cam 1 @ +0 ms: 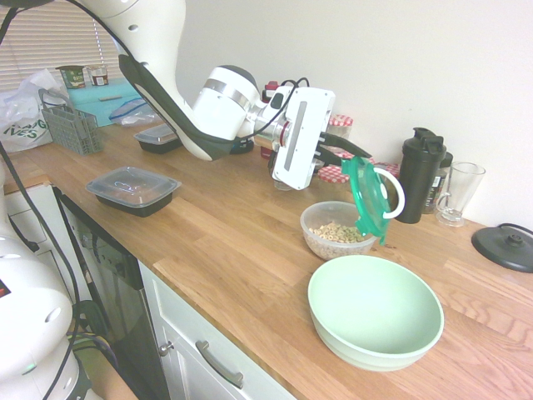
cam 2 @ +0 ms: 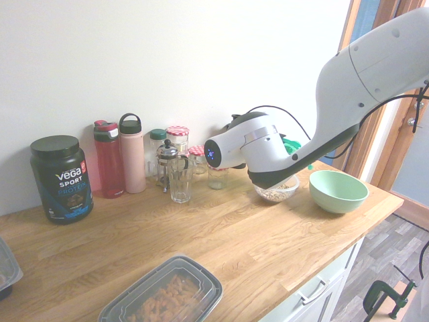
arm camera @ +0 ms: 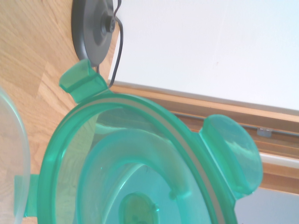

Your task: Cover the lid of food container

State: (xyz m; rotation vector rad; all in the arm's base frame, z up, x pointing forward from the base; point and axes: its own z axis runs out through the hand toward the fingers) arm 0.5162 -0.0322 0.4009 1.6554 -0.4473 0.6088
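Observation:
The green lid [cam 1: 367, 198] hangs on edge, almost upright, over the far right rim of the food container [cam 1: 331, 230], a small clear round bowl of beige cereal on the wooden counter. My gripper [cam 1: 354, 158] is shut on the lid's upper rim, reaching in from the left. The wrist view is filled by the translucent lid [arm camera: 140, 158] with its snap tabs, and a clear curved edge, probably the container [arm camera: 14, 154], shows at one side. From the second exterior view the arm hides most of the lid [cam 2: 290, 145], and the container [cam 2: 276, 191] shows below the wrist.
A large mint bowl [cam 1: 375, 310] stands just in front of the container. Behind it are jars [cam 1: 337, 127], a black shaker bottle [cam 1: 420, 173], a glass mug [cam 1: 458, 193] and a black round kettle base. Black trays [cam 1: 133, 189] lie to the left.

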